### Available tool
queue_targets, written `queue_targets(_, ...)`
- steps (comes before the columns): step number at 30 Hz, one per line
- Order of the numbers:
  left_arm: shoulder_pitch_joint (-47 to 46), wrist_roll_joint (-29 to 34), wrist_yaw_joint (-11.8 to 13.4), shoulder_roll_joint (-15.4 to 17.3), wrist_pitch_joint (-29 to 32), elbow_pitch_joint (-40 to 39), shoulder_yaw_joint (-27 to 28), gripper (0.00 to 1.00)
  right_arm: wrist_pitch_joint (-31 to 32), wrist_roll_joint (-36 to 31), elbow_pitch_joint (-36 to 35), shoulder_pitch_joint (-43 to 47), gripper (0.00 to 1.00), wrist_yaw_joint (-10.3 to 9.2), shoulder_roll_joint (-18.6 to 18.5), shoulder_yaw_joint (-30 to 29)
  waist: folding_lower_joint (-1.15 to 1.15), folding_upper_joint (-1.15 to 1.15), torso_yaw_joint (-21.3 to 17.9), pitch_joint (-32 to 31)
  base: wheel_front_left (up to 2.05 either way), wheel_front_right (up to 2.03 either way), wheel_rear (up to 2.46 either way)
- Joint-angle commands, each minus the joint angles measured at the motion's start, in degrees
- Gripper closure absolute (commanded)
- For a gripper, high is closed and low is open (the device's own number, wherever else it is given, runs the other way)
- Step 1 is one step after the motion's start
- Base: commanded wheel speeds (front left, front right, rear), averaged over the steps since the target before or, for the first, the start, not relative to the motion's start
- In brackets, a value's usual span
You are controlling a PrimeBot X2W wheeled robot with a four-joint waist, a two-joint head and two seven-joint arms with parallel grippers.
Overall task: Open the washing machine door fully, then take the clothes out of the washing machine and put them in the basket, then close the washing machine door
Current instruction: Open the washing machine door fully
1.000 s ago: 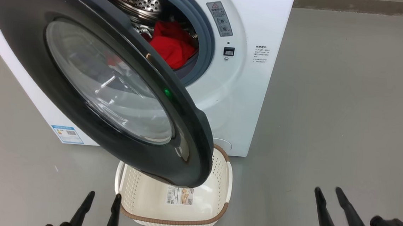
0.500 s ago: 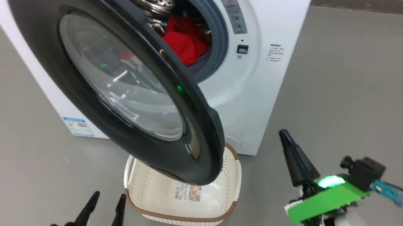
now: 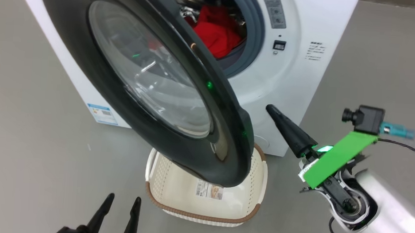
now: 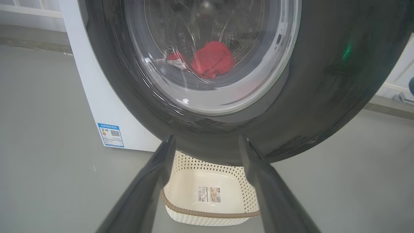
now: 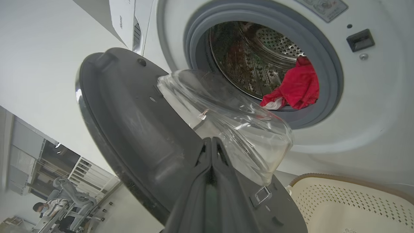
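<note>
My head feed shows a plain grey floor (image 3: 28, 126) spreading ahead of the left fingers (image 3: 101, 211) and off to both sides of them. It is matte and evenly lit, with a darker strip (image 3: 412, 2) along its far edge. Through the left wrist camera, a pale skirting (image 4: 26, 8) runs far up and to the left of those fingers. On the right wrist feed I see a bare white wall (image 5: 38, 64) left of the right fingers (image 5: 197, 187). Lower down on that side are white-framed glazing (image 5: 93, 174), a grey office chair (image 5: 69, 191) and a seated person (image 5: 48, 207), all small and blurred.
</note>
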Motion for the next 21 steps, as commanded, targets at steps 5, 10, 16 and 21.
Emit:
queue_targets(5,-2.6,-0.9,-0.3,0.3,-0.7,-1.5,1.0,0.0,7.2,6.5,-0.5,-3.4,1.0,0.37,-1.7,2.0,0.0,0.0,1.9,1.7,0.0,0.0,0.0)
queue_targets(10,-2.7,-1.4,-0.3,0.3,-0.7,-1.7,0.6,0.0,12.8,9.9,0.1,-4.4,1.0,0.37,-1.9,2.8,0.0,0.0,2.6,1.9,0.0,0.0,0.0)
queue_targets(16,-2.8,-1.7,-0.3,0.2,-0.7,-1.9,0.0,0.0,17.3,12.4,-0.2,-3.7,1.0,0.37,-1.3,2.7,0.0,0.0,3.5,1.5,0.0,0.0,0.0)
queue_targets(21,-2.5,-1.7,-0.3,0.1,-0.7,-2.0,-0.1,0.0,19.5,12.7,-1.0,-2.1,1.0,0.37,-0.8,2.7,0.0,0.0,4.8,1.1,0.0,0.0,0.0)
